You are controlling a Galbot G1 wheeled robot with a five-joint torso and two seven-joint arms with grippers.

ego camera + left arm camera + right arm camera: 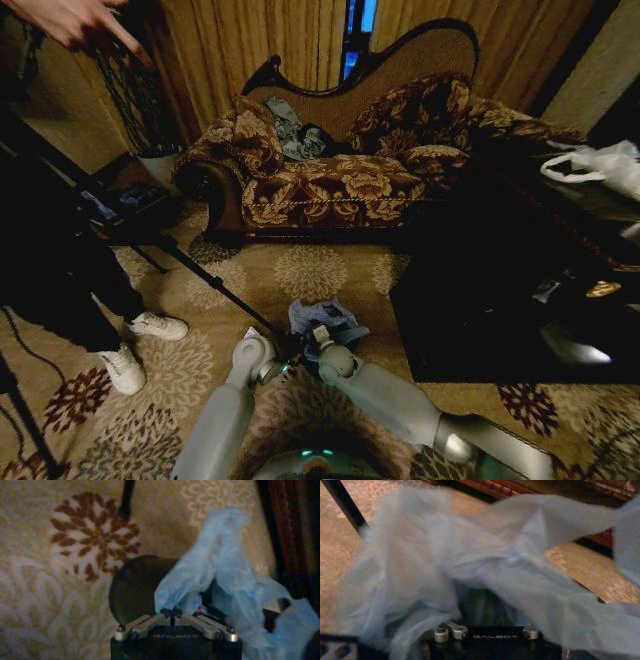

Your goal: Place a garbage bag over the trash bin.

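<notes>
Both arms reach down and forward over the patterned carpet directly in front of the robot, between the sofa and the robot's base.

The left hand has its fingers drawn together, pinching an edge of the garbage bag. The pale blue film rises from that pinch and hangs over the near rim of the trash bin, whose dark round opening lies just beyond the fingers.

The right hand is wrapped in bag film that drapes over and around it. Its fingers are fully open.

In the head view, the bag is bunched above the carpet at both hands, beside the low black table.
</notes>
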